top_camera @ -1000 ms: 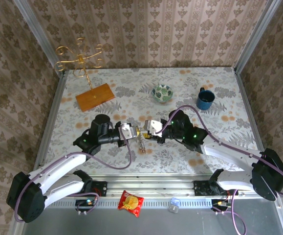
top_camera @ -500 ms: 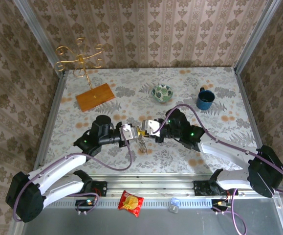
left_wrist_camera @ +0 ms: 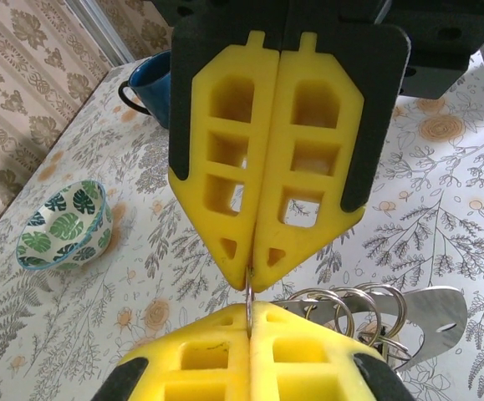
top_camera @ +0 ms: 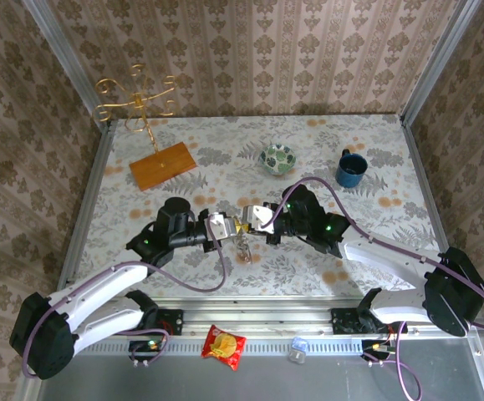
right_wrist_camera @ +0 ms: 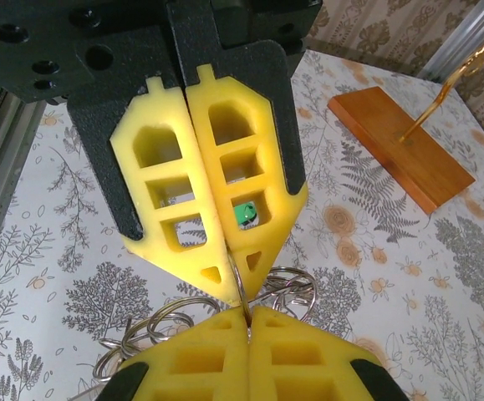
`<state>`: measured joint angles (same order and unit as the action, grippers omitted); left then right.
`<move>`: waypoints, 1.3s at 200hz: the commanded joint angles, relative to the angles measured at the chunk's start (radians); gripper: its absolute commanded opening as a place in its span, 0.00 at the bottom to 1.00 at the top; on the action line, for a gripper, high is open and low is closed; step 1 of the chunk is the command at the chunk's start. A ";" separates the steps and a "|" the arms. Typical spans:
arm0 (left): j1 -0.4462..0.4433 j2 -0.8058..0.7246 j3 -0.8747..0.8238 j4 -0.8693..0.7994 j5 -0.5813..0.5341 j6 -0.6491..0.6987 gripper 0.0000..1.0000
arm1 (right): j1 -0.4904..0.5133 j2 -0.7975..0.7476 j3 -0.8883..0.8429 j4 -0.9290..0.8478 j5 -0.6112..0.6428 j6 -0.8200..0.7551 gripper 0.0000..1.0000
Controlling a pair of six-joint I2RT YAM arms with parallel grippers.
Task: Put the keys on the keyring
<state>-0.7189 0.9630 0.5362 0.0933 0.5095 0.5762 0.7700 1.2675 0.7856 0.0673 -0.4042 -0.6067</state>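
**A:** As the two arms meet nose to nose over the middle of the surface [top_camera: 392,217], watch the tips. The left pincer [top_camera: 233,224] is clamped tight, its yellow fingers pressed flat together.

**B:** And the right pincer [top_camera: 247,223]?

**A:** Same, closed hard, with its tip almost against the other's. Both are nipping the keyring [left_wrist_camera: 248,294], a thin wire loop running edge-on into each seam.

**B:** Where are the keys?

**A:** A bunch of small metal rings [left_wrist_camera: 342,302] hangs just beside and below the tips. Whether it touches the surface, I can't tell. The green key [right_wrist_camera: 246,215] peeks through a window in the left pincer's finger.

**B:** Anything else about?

**A:** The patterned bowl [top_camera: 277,159] and the blue mug [top_camera: 351,169] sit well apart from the action, toward the far side. The gold stand [top_camera: 137,104] rises from its wooden base [top_camera: 162,165] at the far left.
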 commanded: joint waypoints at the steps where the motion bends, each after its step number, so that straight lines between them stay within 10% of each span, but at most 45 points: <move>1: -0.008 0.008 0.001 0.077 -0.015 -0.016 0.07 | 0.009 0.008 0.040 -0.007 -0.072 0.004 0.00; 170: -0.014 0.004 -0.005 0.085 -0.019 -0.019 0.00 | 0.001 0.002 0.029 0.005 -0.049 0.026 0.00; 201: -0.011 -0.061 -0.012 0.085 -0.101 -0.053 0.00 | -0.058 -0.073 -0.052 0.150 0.025 0.148 0.29; 260: 0.031 -0.232 0.065 -0.166 -0.422 -0.141 0.00 | -0.087 -0.087 -0.061 0.183 0.197 0.451 0.38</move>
<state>-0.7158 0.7864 0.5369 0.0410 0.2989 0.5152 0.6804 1.1713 0.7223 0.2012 -0.3073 -0.3542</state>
